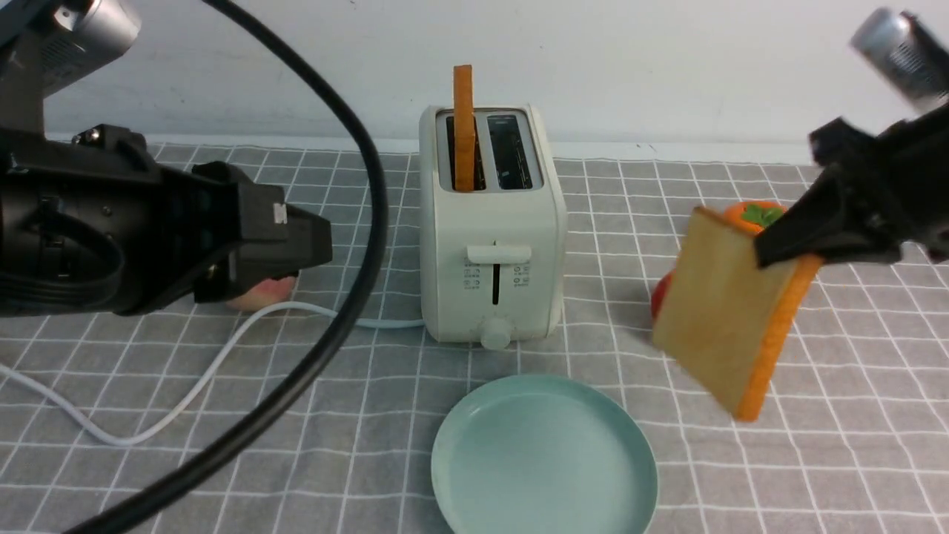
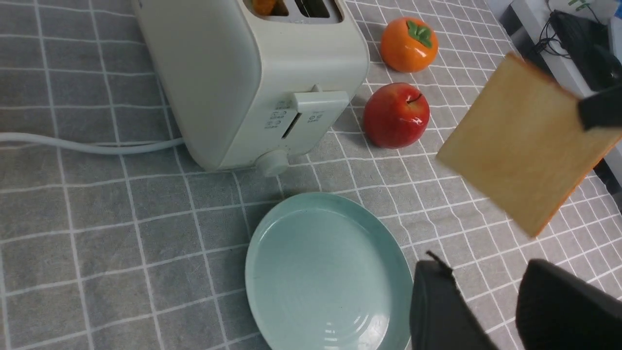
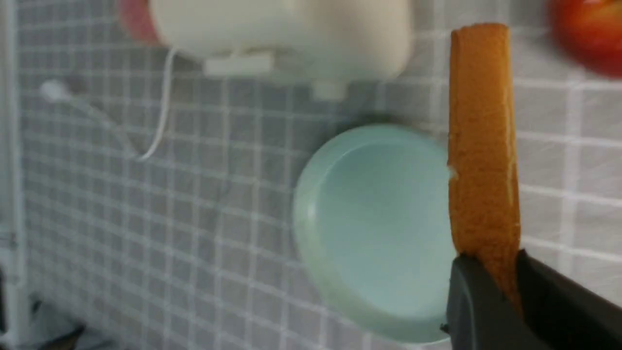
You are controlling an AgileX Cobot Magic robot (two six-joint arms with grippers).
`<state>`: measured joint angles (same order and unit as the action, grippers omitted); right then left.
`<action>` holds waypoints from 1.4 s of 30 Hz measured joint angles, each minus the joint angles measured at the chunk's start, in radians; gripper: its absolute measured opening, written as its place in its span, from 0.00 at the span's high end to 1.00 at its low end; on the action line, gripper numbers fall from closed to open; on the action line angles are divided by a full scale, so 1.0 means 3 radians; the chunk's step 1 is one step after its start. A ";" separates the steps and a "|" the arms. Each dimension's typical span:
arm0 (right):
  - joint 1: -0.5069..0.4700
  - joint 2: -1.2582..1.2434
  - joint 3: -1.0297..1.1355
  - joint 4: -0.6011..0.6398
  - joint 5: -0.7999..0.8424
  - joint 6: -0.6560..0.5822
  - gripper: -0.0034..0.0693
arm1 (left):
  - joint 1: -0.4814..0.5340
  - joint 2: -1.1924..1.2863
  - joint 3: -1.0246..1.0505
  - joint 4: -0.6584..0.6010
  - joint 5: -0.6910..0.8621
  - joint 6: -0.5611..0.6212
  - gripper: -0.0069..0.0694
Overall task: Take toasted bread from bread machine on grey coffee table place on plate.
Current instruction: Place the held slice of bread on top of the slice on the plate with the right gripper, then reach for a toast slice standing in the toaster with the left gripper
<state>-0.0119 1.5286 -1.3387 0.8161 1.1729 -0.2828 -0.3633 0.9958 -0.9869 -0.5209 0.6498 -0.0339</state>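
The cream bread machine (image 1: 493, 245) stands mid-table on the grey coffee table (image 1: 815, 460). One slice of toasted bread (image 1: 463, 126) sticks up from its left slot. My right gripper (image 1: 786, 248) is shut on a second slice (image 1: 723, 319), holding it tilted in the air, to the right of the toaster and above the table right of the plate. Seen from the right wrist, the gripper (image 3: 488, 265) pinches the slice's crust edge (image 3: 481, 160). The mint-green plate (image 1: 545, 460) lies bare in front of the toaster. My left gripper (image 2: 478, 282) hovers open at the left, holding nothing.
A red apple (image 2: 396, 114) and an orange persimmon (image 2: 408, 43) sit right of the toaster. A pinkish fruit (image 1: 259, 293) lies behind the left gripper. The toaster's white cord (image 1: 185, 386) runs left across the cloth. A black cable (image 1: 356, 282) hangs in the foreground.
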 joint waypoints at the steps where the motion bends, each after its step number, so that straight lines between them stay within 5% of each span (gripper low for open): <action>1: 0.0166 0.0000 0.0250 0.0381 -0.0034 -0.0239 0.86 | 0.0000 0.0000 0.0000 0.0000 -0.0002 0.0003 0.60; 10: 0.0951 0.0112 0.1148 0.1591 -0.0952 -0.1158 0.86 | 0.0000 0.0006 0.0000 0.0000 -0.0002 0.0004 0.60; 15: 0.1146 0.0258 0.1270 0.1693 -0.1369 -0.1231 0.79 | 0.0000 0.0006 0.0000 0.0000 0.0018 0.0004 0.60; 23: 0.1048 0.0240 0.1246 0.1511 -0.1560 -0.1231 0.33 | 0.0000 0.0006 0.0000 0.0000 0.0151 0.0004 0.60; 26: 0.0695 0.0013 0.1114 0.1162 -0.1411 -0.1231 0.09 | 0.0000 0.0006 0.0000 0.0009 0.0153 0.0004 0.60; 29: 0.0352 -0.0234 0.0957 0.0892 -0.1237 -0.1206 0.03 | 0.0000 0.0006 0.0000 0.0044 0.0123 0.0007 0.60; 34: -0.0095 -0.0841 0.0761 0.0505 -0.0840 -0.1120 0.09 | 0.0000 0.0010 0.0000 0.0063 -0.0157 0.0007 0.60; 42: -0.0122 -0.1888 0.0745 0.0249 -0.0460 -0.1105 0.32 | 0.0000 0.0368 -0.0260 0.0027 -0.0518 0.0069 0.60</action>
<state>-0.0483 0.9621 -1.1151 0.8907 1.0348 -0.6144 -0.3633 1.1063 -1.0649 -0.5128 0.4945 -0.0132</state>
